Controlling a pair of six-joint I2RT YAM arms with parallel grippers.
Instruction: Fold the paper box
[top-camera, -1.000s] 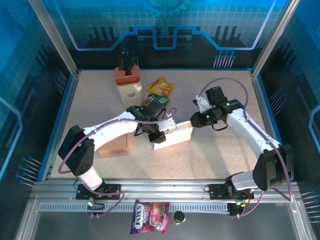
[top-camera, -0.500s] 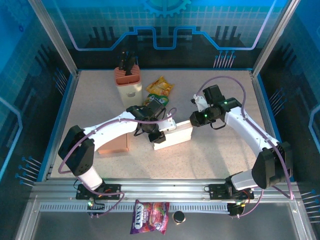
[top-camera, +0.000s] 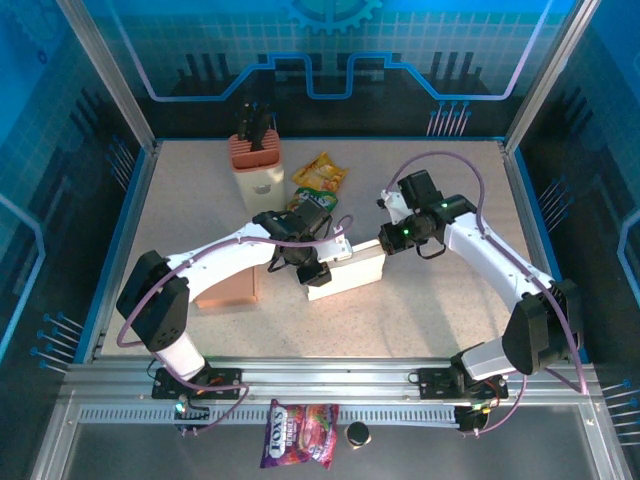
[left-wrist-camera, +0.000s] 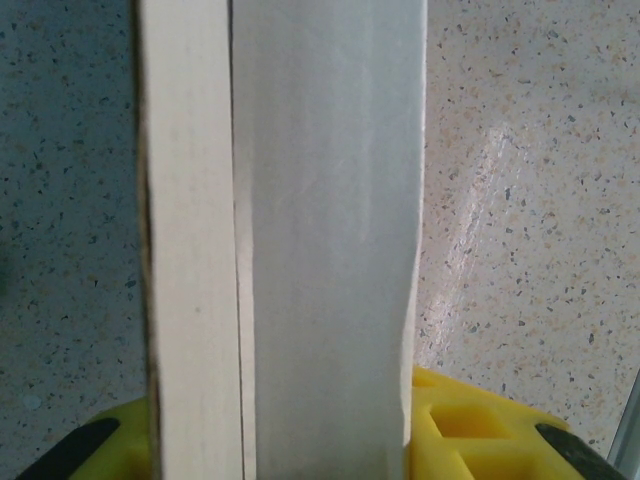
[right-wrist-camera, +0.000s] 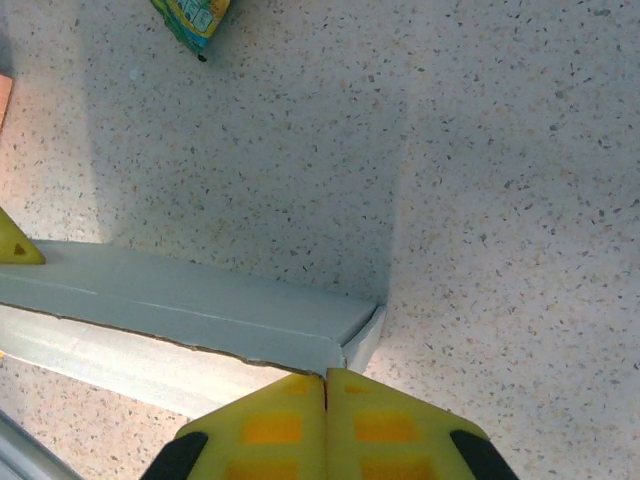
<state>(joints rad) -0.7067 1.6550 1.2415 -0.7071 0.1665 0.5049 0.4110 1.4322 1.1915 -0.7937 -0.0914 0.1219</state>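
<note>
The right gripper (right-wrist-camera: 325, 385) had its yellow jaws pressed flat together at the end corner of the paper box (right-wrist-camera: 180, 300), right by the small end flap. Whether any paper was caught between them could not be made out. The left gripper (left-wrist-camera: 290, 440) had its jaws drawn in on either side of the paper box and held it, its fingertips hidden behind the cardboard. The box lay on the speckled table (top-camera: 420, 300) between the two arms, and farther out a snack bag (right-wrist-camera: 190, 15) was cut off by the frame edge and a peach carton (top-camera: 232, 288) sat half hidden under the left arm.
</note>
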